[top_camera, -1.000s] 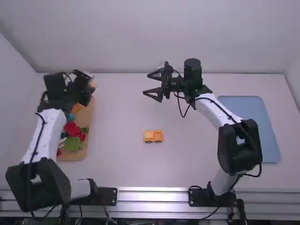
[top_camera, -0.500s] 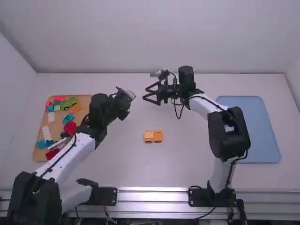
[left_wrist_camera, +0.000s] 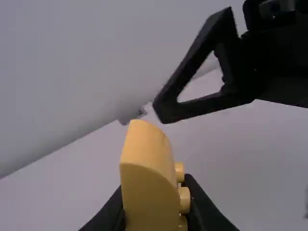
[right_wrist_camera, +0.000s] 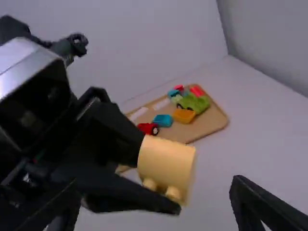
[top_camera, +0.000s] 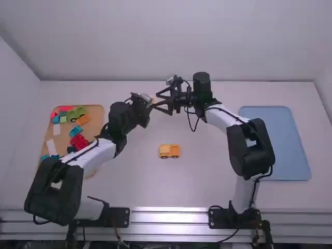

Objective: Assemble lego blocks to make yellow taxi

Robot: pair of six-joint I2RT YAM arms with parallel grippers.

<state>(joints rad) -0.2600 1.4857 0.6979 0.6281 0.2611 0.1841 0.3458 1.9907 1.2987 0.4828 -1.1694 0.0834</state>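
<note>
Above the upper middle of the table, my left gripper (top_camera: 151,105) faces my right gripper (top_camera: 162,102). A yellow curved block with studs (left_wrist_camera: 147,187) is clamped between the fingers of my left gripper (left_wrist_camera: 156,219). In the right wrist view this yellow block (right_wrist_camera: 166,163) is in front of my right gripper (right_wrist_camera: 154,207), whose fingers stand wide apart with the block not between their tips. The yellow-orange wheeled taxi base (top_camera: 169,151) sits on the table nearer the arms, upright and untouched.
On the left, a tan tray (top_camera: 97,111) carries several loose pieces, among them a green block (top_camera: 76,113), an orange piece (top_camera: 83,120) and a red piece (top_camera: 79,141). A blue tray (top_camera: 275,142) lies on the right. A wall stands behind the table.
My left gripper has come from over the tan tray to the middle, close to my right gripper. The right arm has shifted slightly left. The wheeled base has stayed put.
</note>
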